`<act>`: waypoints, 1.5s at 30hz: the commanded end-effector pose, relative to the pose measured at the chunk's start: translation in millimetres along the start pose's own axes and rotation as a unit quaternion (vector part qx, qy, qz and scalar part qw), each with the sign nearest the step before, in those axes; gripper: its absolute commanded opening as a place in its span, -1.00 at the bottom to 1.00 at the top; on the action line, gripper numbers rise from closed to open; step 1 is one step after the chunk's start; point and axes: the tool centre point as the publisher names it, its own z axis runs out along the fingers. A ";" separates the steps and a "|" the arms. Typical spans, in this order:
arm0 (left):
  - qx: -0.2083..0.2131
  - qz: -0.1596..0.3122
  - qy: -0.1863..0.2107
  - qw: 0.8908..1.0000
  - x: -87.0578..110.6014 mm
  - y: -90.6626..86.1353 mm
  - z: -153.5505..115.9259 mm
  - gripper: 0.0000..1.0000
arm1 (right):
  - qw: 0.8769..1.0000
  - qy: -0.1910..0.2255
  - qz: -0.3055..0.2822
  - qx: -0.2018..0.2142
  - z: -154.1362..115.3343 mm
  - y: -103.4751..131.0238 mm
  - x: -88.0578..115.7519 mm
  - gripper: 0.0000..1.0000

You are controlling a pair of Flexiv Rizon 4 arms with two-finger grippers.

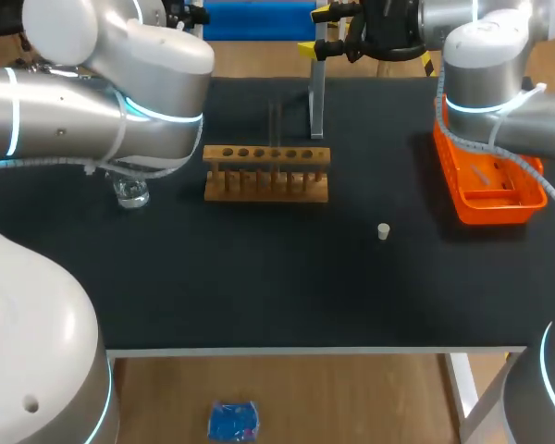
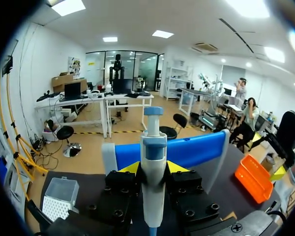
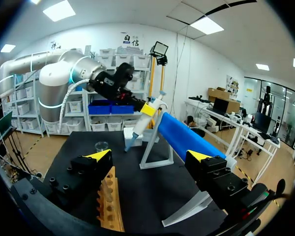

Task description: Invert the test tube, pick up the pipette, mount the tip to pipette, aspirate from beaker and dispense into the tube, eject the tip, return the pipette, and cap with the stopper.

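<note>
My left gripper (image 2: 152, 168) is shut on the white and blue pipette (image 2: 153, 147), held upright above the table's far left. In the right wrist view the pipette (image 3: 140, 123) slants down from that gripper (image 3: 146, 109), its lower end near the tip box (image 3: 132, 132). My right gripper (image 3: 150, 156) stands open and holds nothing, behind the wooden tube rack (image 3: 108, 206). In the head view it (image 1: 316, 32) is at the far edge by the stand. The glass beaker (image 1: 129, 192) sits left of the rack (image 1: 266, 173). The small white stopper (image 1: 383, 231) lies on the mat.
The pipette stand (image 1: 316, 92) with its blue bar (image 3: 187, 140) rises behind the rack. An orange tray (image 1: 490, 180) sits at the right edge. The tip box (image 2: 59, 196) stands at the far left. My left arm's bulk (image 1: 92, 102) hides the table's back left in the head view.
</note>
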 end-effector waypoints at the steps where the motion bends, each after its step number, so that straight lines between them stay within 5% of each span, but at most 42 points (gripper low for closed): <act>1: -0.004 -0.001 -0.007 1.000 0.3 -5.3 11.8 -1.00 | 1.000 0.001 0.000 0.001 -0.9 0.3 -0.4 1.00; 45: -0.035 -0.024 -0.041 0.998 -15.3 8.6 41.3 -1.00 | 1.000 0.001 0.000 0.001 -0.9 0.3 -0.4 1.00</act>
